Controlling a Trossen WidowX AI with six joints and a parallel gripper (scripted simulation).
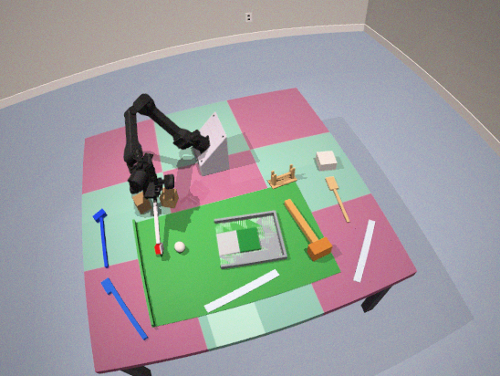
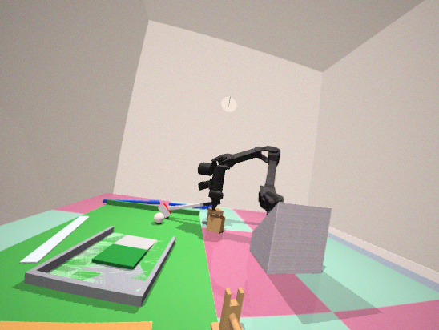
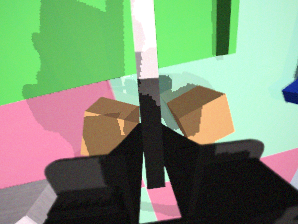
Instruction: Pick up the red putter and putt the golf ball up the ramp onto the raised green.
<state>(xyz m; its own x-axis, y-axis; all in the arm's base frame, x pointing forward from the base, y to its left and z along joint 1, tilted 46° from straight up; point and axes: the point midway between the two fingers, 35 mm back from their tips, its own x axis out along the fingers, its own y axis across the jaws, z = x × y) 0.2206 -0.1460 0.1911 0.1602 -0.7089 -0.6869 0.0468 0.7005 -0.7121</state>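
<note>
My gripper [image 1: 154,196] [image 2: 215,206] [image 3: 148,126] is shut on the dark grip of the red putter, whose pale shaft [image 1: 157,224] [image 2: 188,207] [image 3: 145,30] reaches out over the green mat. Its red and white head [image 1: 158,249] [image 2: 164,210] is low at the mat, left of the white golf ball [image 1: 180,246] [image 2: 159,218] in the top view, with a small gap. Whether the head touches the mat is unclear. The pale ramp [image 1: 228,243] [image 2: 136,242] and raised green [image 1: 249,240] [image 2: 120,255] lie beyond the ball, inside a grey border [image 1: 281,237] [image 2: 84,289]. The wrist view hides head and ball.
Two brown blocks [image 1: 141,203] [image 3: 202,116] stand below the gripper, either side of the grip. A green rail [image 1: 142,274] edges the mat behind the putter head. An orange mallet [image 1: 302,221], a white strip [image 1: 242,291], two blue clubs [image 1: 104,242] and a grey wedge [image 2: 298,240] surround the course.
</note>
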